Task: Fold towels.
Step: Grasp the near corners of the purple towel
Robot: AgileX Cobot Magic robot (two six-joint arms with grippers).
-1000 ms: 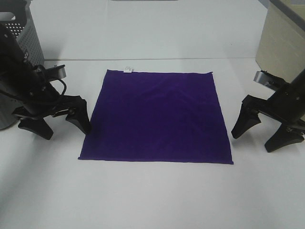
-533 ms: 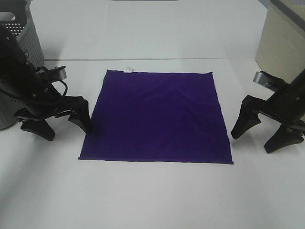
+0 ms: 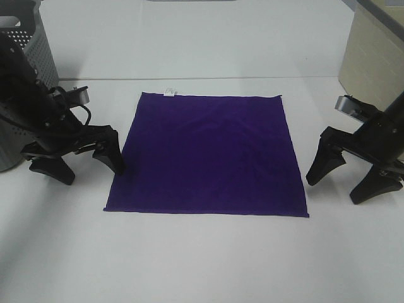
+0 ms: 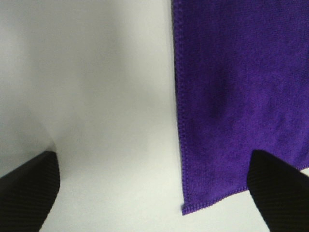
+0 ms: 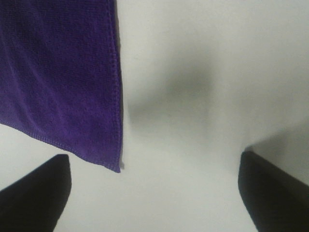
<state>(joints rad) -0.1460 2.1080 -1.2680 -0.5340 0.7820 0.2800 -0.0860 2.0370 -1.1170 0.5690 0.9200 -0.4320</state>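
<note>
The deep purple towel (image 3: 208,154) lies flat and spread out on the white table, with its small white tag (image 3: 169,93) on the far edge. My left gripper (image 3: 87,166) is open and empty, low over the table. One finger (image 3: 112,158) is at the towel's left edge and the other finger is out on bare table. The left wrist view shows the towel (image 4: 236,92) and its near corner between my open fingers (image 4: 277,188). My right gripper (image 3: 336,187) is open and empty, just right of the towel's right edge. The right wrist view shows the towel (image 5: 58,72) by one finger (image 5: 34,198).
A grey perforated bin (image 3: 28,44) stands at the far left behind my left arm. A beige box (image 3: 375,53) stands at the far right. Bare white table (image 3: 208,259) lies in front of the towel.
My left gripper has shifted slightly to the right, closer to the towel's left edge. The right gripper and the towel have not moved.
</note>
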